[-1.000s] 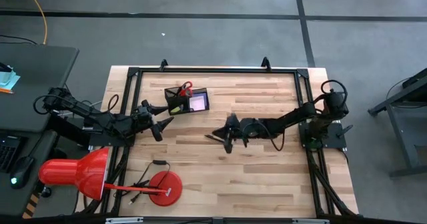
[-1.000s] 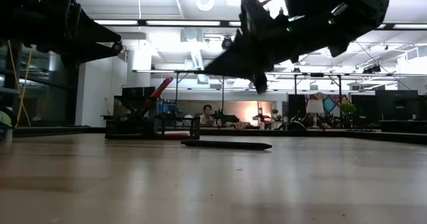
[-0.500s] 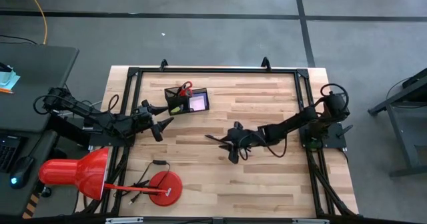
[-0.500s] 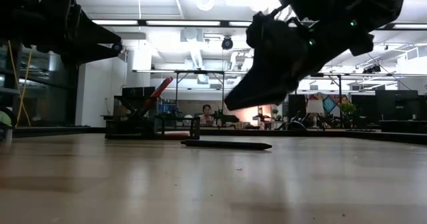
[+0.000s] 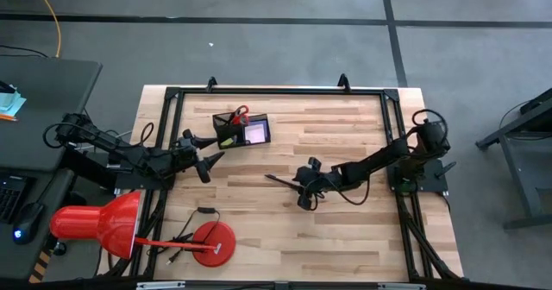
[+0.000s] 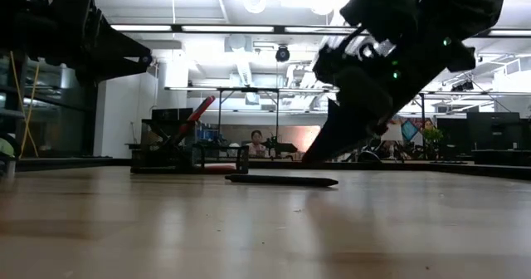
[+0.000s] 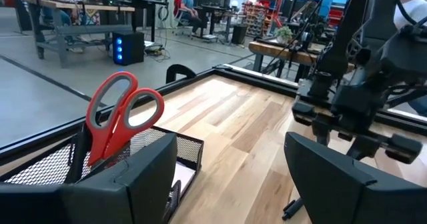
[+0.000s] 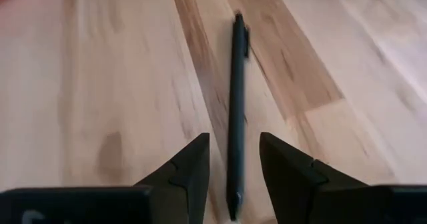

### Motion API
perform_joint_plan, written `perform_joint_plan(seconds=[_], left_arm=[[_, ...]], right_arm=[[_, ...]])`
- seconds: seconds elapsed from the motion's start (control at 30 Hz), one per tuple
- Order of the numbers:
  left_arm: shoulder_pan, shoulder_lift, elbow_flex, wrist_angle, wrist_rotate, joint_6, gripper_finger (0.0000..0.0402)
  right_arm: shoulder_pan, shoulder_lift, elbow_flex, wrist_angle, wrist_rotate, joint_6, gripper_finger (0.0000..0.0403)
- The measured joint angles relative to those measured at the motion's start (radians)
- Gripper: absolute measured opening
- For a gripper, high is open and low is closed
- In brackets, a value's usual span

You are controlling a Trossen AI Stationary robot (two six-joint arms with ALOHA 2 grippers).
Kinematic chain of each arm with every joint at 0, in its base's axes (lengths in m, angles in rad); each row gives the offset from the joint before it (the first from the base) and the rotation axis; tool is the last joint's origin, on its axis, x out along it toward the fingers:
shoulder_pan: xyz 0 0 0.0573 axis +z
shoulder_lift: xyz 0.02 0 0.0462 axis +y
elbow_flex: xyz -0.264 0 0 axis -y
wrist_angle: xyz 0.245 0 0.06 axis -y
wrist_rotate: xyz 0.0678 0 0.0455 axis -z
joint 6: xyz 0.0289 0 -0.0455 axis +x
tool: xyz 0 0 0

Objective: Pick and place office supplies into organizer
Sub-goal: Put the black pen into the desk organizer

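Now the step in hand looks like picking up a pen (image 8: 235,97). It lies flat on the table (image 5: 362,230), well apart from the organizer (image 5: 242,129). The right gripper (image 8: 233,161) hangs low over the pen, fingers spread to either side of it. The next move calls for dropping and clenching. The left gripper (image 7: 230,167) waits beside the organizer, released; scissors (image 7: 119,114) stand inside.

An overhead camera looked straight down on the whole desk (image 5: 345,230). A second sat at desktop height, facing level toward the room behind. Each wrist camera looked forward past its own fingers, the right one close above a black pen (image 8: 235,104), also seen from overhead and low down.
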Motion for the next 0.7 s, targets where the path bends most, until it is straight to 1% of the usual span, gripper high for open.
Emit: perform_joint_plan(seconds=[0.13, 0.33, 0.43, 0.53, 0.6, 0.7], left_arm=[[0.000, 0.000, 0.000, -0.020, 0.026, 0.000, 0.0266], [0.000, 0.000, 0.000, -0.065, 0.032, 0.000, 0.0266], [0.000, 0.000, 0.000, -0.061, 0.040, 0.000, 0.0266], [0.000, 0.000, 0.000, -0.060, 0.068, -0.001, 0.0266], [0.000, 0.000, 0.000, -0.047, 0.100, -0.004, 0.0266], [0.000, -0.001, 0.000, -0.021, 0.107, -0.025, 0.0266]], right_arm=[[0.000, 0.047, 0.000, 0.021, 0.009, 0.002, 0.0124], [-0.001, 0.114, 0.003, 0.063, 0.043, -0.002, 0.0124], [0.000, 0.122, 0.004, 0.068, 0.053, -0.002, 0.0119], [0.001, 0.124, 0.003, 0.091, 0.065, -0.001, 0.0096], [0.003, 0.126, 0.002, 0.110, 0.072, -0.001, 0.0070], [0.003, 0.127, 0.002, 0.113, 0.069, 0.009, 0.0023]])
